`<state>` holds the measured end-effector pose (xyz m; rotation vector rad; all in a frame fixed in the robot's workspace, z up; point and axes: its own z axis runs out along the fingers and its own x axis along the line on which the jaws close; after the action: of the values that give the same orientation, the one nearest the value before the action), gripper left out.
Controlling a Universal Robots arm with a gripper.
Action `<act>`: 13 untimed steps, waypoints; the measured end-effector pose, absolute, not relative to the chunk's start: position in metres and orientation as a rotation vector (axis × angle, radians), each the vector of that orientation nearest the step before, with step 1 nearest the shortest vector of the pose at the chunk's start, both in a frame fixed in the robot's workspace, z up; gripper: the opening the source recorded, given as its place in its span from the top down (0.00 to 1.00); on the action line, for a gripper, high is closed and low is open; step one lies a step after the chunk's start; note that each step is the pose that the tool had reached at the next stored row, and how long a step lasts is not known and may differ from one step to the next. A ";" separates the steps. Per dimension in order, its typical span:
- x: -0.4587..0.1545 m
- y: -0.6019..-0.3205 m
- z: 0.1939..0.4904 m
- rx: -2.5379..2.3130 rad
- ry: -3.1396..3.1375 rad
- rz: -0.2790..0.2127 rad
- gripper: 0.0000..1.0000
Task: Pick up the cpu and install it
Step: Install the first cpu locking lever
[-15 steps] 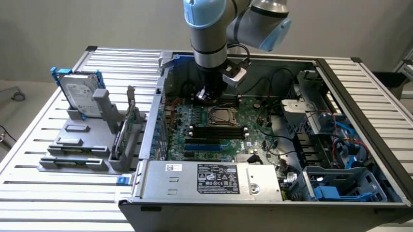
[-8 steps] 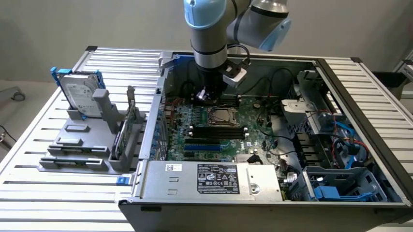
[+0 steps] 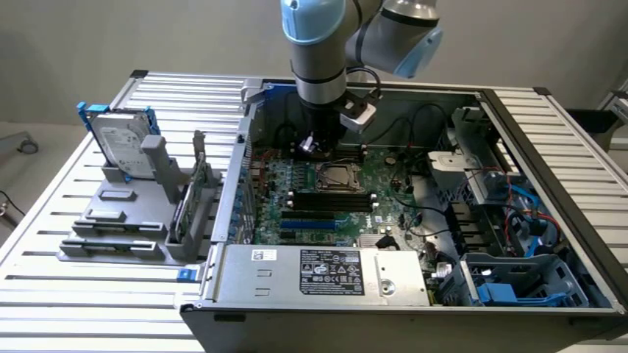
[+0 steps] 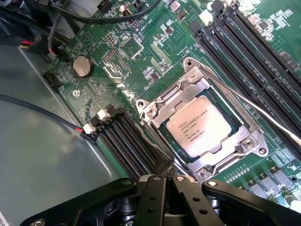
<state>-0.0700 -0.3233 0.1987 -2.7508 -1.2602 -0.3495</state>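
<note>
My fingers [image 4: 151,193] are clenched tip to tip with nothing between them. They hang over the motherboard [image 4: 141,42], just beside the socket frame [image 4: 155,112] and not touching it. In the exterior view they sit low inside the open computer case [image 3: 549,184], just beyond the socket toward that view's left and far side.

The cpu [image 4: 200,132] is not in my grasp. It lies in the socket with its silvery top up and the frame on all four sides. A thin lever [image 4: 263,115] runs alongside the frame, and I cannot tell whether it is latched.

I judge this to be the seating part of the job, and doing it well comes down to flatness and clearance. The chip should lie level, with an even gap to the frame all round and no corner riding up, and from here it looks level. I would keep any motion near it straight up and down and never sideways, because the memory slots [image 4: 263,61] and small parts crowd the socket. I would also put no load on the metal top.

As for heading, the chip is so close to square that it has no real long axis. Its edges run parallel to the frame and square with the board. The printed lines on it appear to run across the direction of the memory slots.
</note>
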 end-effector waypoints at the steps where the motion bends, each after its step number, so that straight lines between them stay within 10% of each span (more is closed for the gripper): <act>1: -0.070 -0.323 0.199 -2.750 -1.261 -0.349 0.89; 13: -0.067 -0.323 0.197 -2.745 -1.272 -0.348 0.89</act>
<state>-0.0673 -0.3233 0.1974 -2.7453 -1.2717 -0.3484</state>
